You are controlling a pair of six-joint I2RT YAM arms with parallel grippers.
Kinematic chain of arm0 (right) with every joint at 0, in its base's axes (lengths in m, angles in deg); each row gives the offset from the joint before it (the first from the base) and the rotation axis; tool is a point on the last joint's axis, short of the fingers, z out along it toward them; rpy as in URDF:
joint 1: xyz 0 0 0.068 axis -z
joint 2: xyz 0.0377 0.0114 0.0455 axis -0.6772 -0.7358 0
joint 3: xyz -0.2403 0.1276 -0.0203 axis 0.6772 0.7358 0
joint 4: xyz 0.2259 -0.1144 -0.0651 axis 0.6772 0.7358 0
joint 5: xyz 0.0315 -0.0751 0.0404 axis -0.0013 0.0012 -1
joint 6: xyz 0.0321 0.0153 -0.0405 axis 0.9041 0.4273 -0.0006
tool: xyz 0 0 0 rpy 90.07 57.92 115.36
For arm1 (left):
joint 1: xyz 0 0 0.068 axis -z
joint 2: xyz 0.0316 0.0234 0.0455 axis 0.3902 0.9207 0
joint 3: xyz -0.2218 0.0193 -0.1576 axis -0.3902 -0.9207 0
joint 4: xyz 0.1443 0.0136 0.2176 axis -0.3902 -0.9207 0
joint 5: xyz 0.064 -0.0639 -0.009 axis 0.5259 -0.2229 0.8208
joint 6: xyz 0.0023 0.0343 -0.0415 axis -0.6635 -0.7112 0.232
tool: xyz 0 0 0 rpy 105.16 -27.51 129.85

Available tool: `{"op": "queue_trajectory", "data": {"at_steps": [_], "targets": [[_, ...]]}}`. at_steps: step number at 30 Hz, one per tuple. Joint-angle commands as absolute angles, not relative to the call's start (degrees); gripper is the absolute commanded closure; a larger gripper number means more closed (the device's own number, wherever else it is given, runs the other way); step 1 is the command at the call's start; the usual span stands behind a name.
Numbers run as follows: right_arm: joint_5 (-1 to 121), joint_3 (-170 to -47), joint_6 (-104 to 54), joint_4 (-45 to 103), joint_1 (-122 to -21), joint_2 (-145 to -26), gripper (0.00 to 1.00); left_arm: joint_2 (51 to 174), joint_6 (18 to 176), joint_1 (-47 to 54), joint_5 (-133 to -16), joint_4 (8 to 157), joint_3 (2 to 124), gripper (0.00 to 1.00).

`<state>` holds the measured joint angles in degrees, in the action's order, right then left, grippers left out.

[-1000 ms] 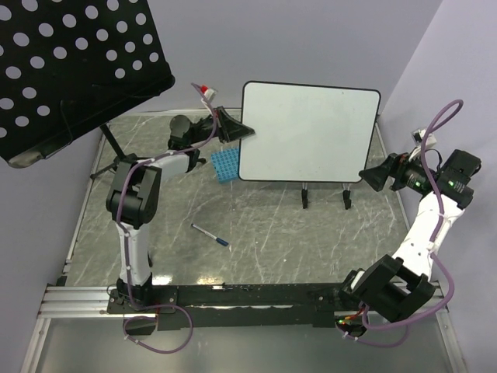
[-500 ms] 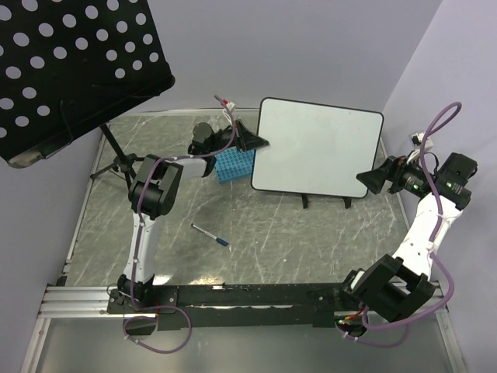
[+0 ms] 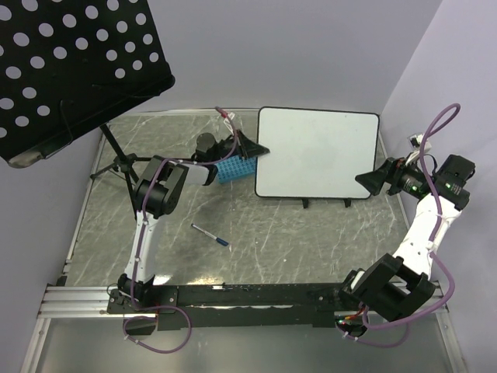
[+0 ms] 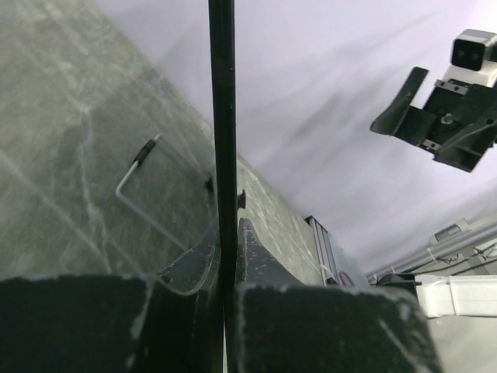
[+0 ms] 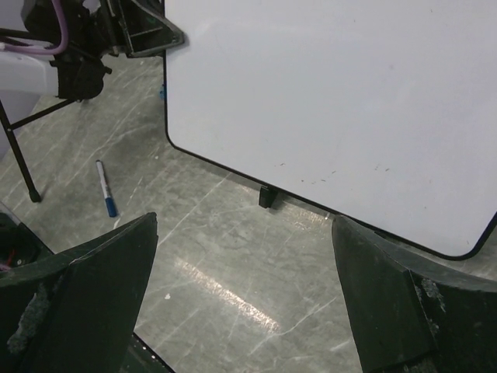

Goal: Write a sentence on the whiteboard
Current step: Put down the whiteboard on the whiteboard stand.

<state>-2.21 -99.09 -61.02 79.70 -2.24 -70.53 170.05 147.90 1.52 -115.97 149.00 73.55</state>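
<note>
— Whereabouts of the whiteboard (image 3: 318, 154)?
— Standing upright toward the far right of the table (image 3: 272, 225), on small black feet (image 3: 304, 203), white face turned to the arms.
— Left gripper (image 3: 260, 149)?
— Clamped tight on the board's left edge. From the wrist, seen edge-on, thin dark rim pinched between both fingers (image 4: 190, 268).
— And the right gripper (image 3: 365, 180)?
— Spread wide, grasping nothing, hanging in front of the board's lower right corner, apart from it.
— Anything else down there?
— Blue gridded rack (image 3: 234, 168) just beside the left gripper; touching or not, impossible to tell. Marker (image 3: 211, 235) lying flat on the table, well apart from both grippers. Black perforated music stand (image 3: 70, 70) at far left.
</note>
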Motion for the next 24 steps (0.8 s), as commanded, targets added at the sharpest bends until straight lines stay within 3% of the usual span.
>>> {"op": "queue_trajectory", "data": {"at_steps": [1, 12, 24], "targets": [[-4.85, -98.24, -61.61, 78.71, -2.28, -70.41, 0.00, 167.36, 143.31, 1.99, -113.14, 166.11, 70.18, 0.99], [-5.64, -97.45, -62.22, 79.15, -2.46, -70.32, 0.00, 167.45, 139.43, 2.35, -112.88, 166.56, 66.40, 0.99], [-6.35, -97.19, -63.01, 80.03, -2.54, -70.59, 0.00, 164.29, 128.37, 3.14, -116.92, 156.19, 64.90, 0.99]]}}
